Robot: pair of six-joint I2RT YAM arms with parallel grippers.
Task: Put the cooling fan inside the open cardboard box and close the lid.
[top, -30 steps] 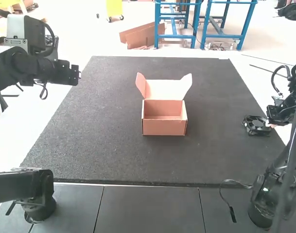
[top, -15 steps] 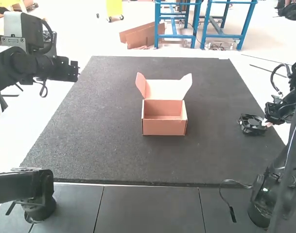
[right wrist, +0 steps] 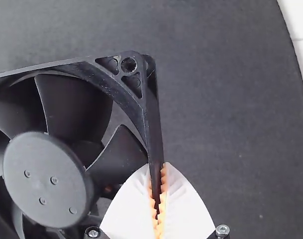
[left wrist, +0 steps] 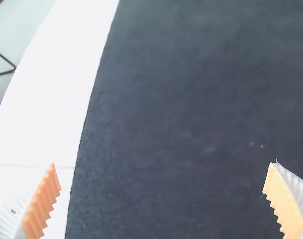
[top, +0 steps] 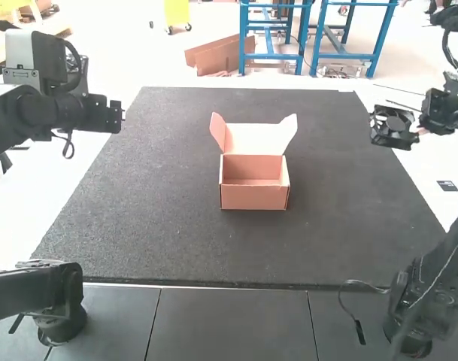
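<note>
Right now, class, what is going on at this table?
The right gripper is shut on the frame edge of the black fan, holding it to the right of the cardboard box. The box stands on the dark mat with its lid up. The left gripper is open over the mat's left edge.

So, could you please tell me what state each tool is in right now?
Left tool: open, holding nothing.
Right tool: closed on the cooling fan, gripping its frame.

The right end effector is gripping the cooling fan at the black mat's far right edge, while the open cardboard box is sitting mid-mat and the left end effector is hovering at the mat's left edge.
</note>
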